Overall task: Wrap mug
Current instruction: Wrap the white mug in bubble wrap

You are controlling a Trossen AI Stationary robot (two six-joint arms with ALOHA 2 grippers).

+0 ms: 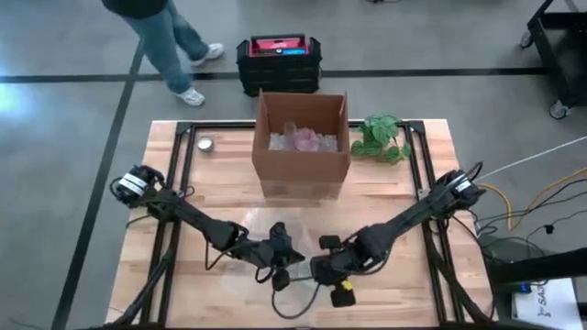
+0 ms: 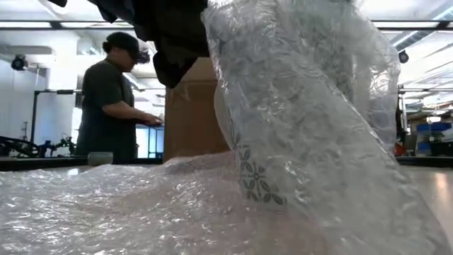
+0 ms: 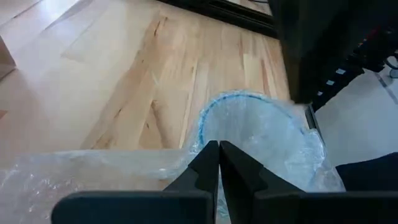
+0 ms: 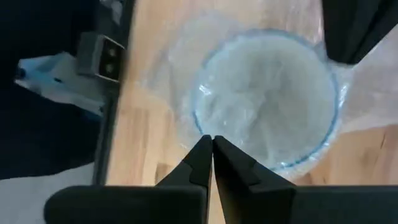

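High view: the wooden table [image 1: 229, 197] is filling mid-frame, with both arms meeting low centre near the front edge. The left gripper [image 1: 282, 261] and right gripper [image 1: 321, 269] are sitting just beside each other over a clear bubble wrap sheet [image 1: 240, 240]; the mug itself is hard to make out here. A cardboard box [image 1: 303, 147] is standing at upper centre with a plant [image 1: 381, 137] to its right and a small tin [image 1: 205, 143] to its left. Bare wood is lying open at lower left and lower right. A person [image 1: 170, 41] is standing at upper left, off the table, near a black crate [image 1: 278, 62].

Low view: the bubble wrap [image 2: 311, 142] is rising up over most of the frame, and the mug [image 2: 258, 177] is showing through it at centre, with a dark floral pattern low on its side. The box [image 2: 195, 117] is standing behind; the person [image 2: 110, 103] is at left, behind the table.

Left wrist view: the fingers [image 3: 202, 171] are pressed nearly together on the wrap at the mug's blue rim [image 3: 249, 99], low centre. The table edge is running across the upper right.

Right wrist view: looking down into the wrapped mug [image 4: 267, 106], upper centre. The fingers [image 4: 199, 158] are closed narrow, pinching wrap just at the near rim. The table edge is running down the left.
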